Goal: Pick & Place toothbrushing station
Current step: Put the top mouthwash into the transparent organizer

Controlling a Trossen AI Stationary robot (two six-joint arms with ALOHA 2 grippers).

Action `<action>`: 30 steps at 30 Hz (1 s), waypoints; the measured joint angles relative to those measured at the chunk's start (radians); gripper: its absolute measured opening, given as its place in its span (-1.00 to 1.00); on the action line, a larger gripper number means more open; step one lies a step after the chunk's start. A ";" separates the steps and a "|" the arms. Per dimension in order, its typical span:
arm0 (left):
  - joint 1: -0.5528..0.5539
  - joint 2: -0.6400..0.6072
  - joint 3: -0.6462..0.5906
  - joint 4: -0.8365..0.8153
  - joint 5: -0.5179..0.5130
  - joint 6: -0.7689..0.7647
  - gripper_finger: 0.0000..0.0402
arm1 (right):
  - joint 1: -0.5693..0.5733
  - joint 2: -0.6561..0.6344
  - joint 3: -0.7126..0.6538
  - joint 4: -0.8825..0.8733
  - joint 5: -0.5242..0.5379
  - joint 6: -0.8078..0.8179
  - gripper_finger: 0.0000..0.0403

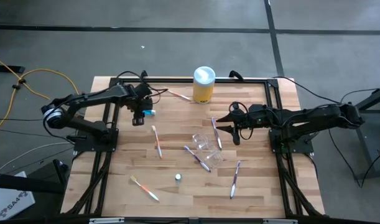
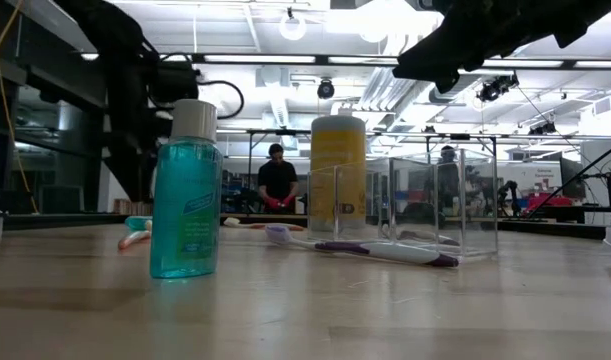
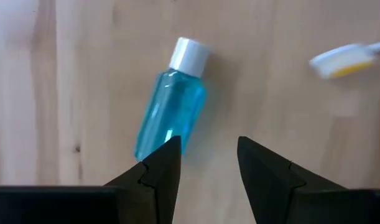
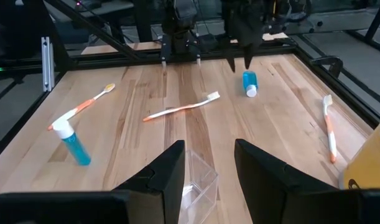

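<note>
Grey concrete floor [image 1: 177,37] with yellow cables [image 1: 28,78], bright ceiling lights [image 2: 295,25], a distant person [image 2: 277,180].

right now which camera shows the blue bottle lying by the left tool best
left wrist view: the lying blue bottle fills it, white cap clear, ahead of the left tool. high view: a small speck. right wrist view: far off. low view: barely visible.

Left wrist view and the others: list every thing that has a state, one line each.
lying blue bottle: on its side, capped.
standing blue bottle: upright, capped.
yellow canister: upright, lid on.
clear cup: on the table, upright or tipped unclear.
toothbrushes: lying flat, scattered.
left gripper: fingers open, above the lying blue bottle.
right gripper: fingers open, over the clear cup.
</note>
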 joint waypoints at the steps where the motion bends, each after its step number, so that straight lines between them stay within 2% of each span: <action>1: -0.006 0.012 0.000 0.011 -0.025 0.000 -0.25 | 0.000 0.000 0.000 -0.003 0.000 0.002 -0.34; 9: -0.098 0.048 0.000 0.029 -0.173 -0.023 -0.25 | 0.000 0.000 0.000 -0.010 0.000 0.004 -0.34; 16: -0.148 0.048 0.000 0.039 -0.197 -0.067 -0.25 | 0.000 0.000 0.000 -0.010 0.000 0.005 -0.34; 30: -0.149 0.049 -0.001 0.040 -0.240 -0.137 -0.25 | 0.000 0.000 0.000 -0.010 0.000 0.006 -0.34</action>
